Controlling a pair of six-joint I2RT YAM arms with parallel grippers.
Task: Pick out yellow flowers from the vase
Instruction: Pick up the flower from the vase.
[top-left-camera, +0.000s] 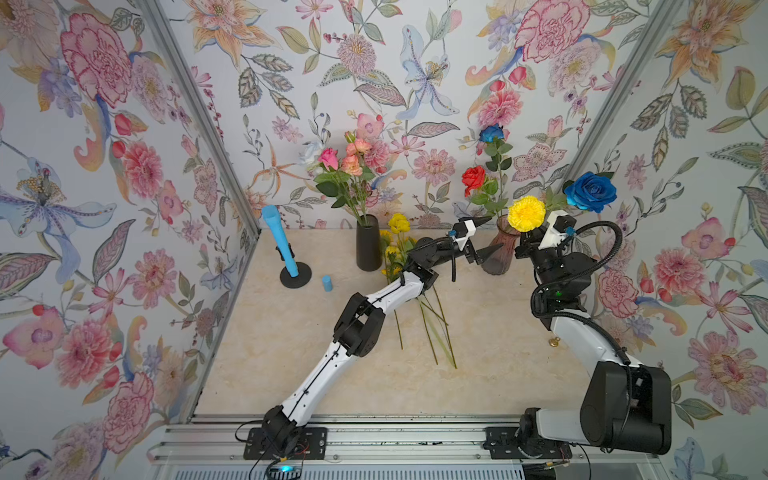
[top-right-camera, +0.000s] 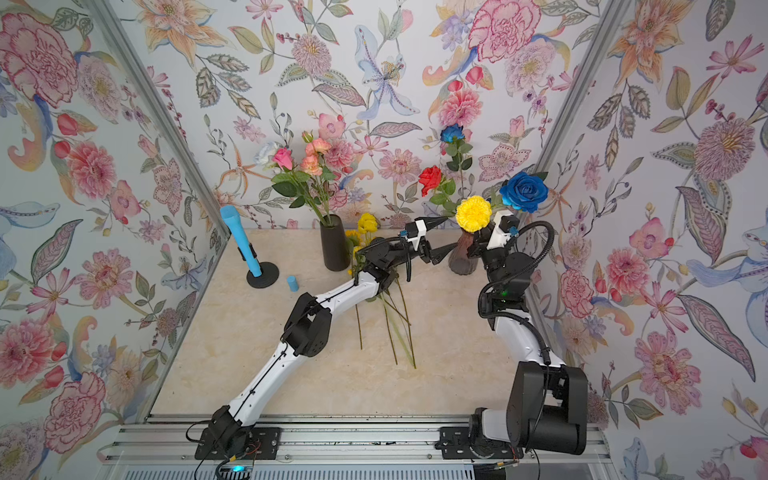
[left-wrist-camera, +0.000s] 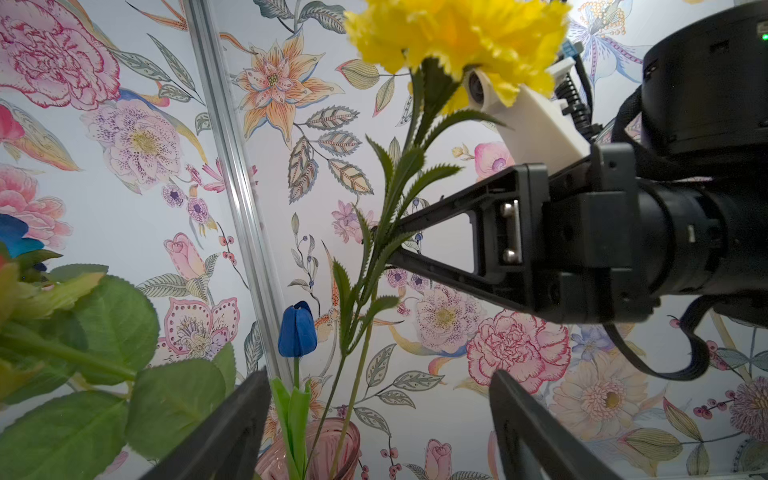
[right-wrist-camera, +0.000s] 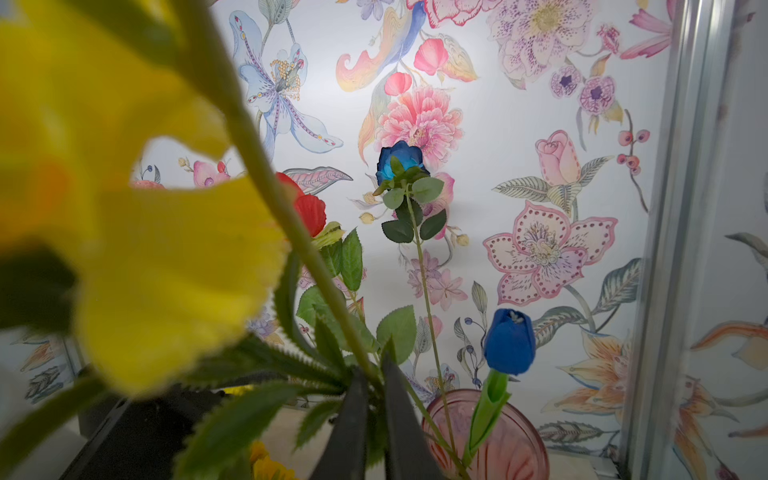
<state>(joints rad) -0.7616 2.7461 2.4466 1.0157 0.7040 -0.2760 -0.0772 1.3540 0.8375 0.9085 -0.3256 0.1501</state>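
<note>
While the right gripper (left-wrist-camera: 384, 245) is pinched shut on the leafy stem (left-wrist-camera: 361, 332) of a yellow carnation (top-left-camera: 526, 213), the bloom stands high at right of centre in both top views, above the pink glass vase (top-left-camera: 505, 264). The grip sits about mid-stem among the serrated leaves. The right wrist view shows both fingers tight on the stem.

Stem axis: close to upright, leaning a little. In the left wrist view it runs from the vase mouth at bottom centre up to the bloom at top centre. Its lower end goes into the vase mouth beside a blue tulip (left-wrist-camera: 297, 330). As far as I can tell, it is not yet clear of the rim.

Left gripper (top-left-camera: 494, 233): jaws wide apart, holding nothing. It hangs just beside the vase on the picture-left side. In its own wrist view the stem lies straight ahead, between the lines of the two fingers and below the other gripper's pinch.

Judgement: the right arm has the flower, so the pull should go up along the stem's axis. The left is near enough to take the lower stem if a handover is meant.

Other yellow flowers (top-left-camera: 399, 226) lie on the table (top-left-camera: 498, 374) at centre, next to a black vase (top-left-camera: 368, 245) of pink roses (top-left-camera: 328, 158). A red rose (top-left-camera: 473, 178) and a blue rose (top-left-camera: 590, 192) stand in the pink vase.
</note>
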